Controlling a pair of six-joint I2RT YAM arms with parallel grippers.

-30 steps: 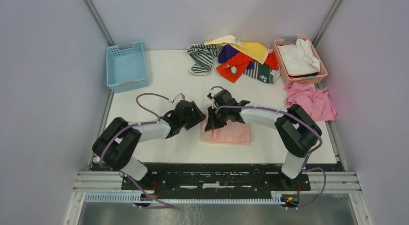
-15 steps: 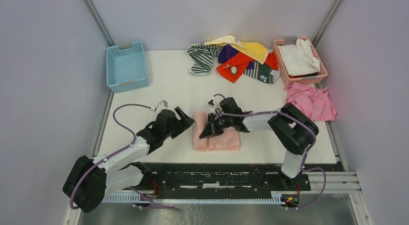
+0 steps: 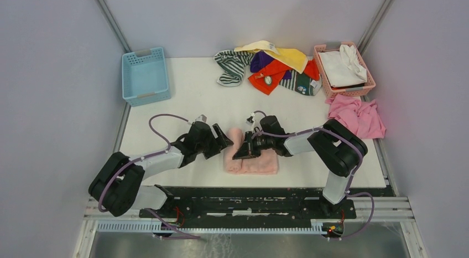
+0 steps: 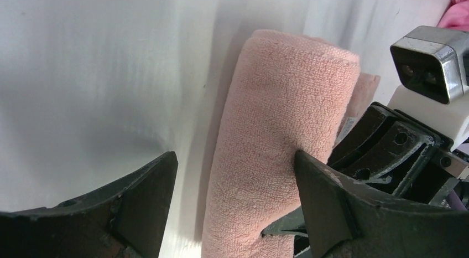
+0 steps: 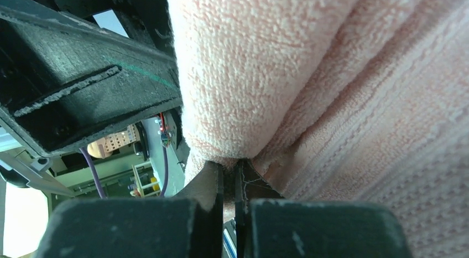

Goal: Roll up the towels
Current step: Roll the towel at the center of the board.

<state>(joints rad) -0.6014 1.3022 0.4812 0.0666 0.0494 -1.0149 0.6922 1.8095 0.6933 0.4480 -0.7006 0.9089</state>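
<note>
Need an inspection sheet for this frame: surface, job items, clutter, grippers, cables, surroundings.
Surface: white table, no spills or marks seen.
Job's things: light pink towel near the front, partly rolled, roll along its left side; towel pile at the far edge, unrolled (striped, yellow, purple, orange-red).
Clutter: blue basket far left; pink basket far right holding white cloth; bright pink cloth crumpled at the right edge.
Grippers: left gripper open at the roll's left side; right gripper shut on the towel's edge under the roll.
Cables: purple cable loops off the left arm; no snag seen.
Surroundings: grey walls; wires, equipment and a shelf with items beyond the table.
</note>
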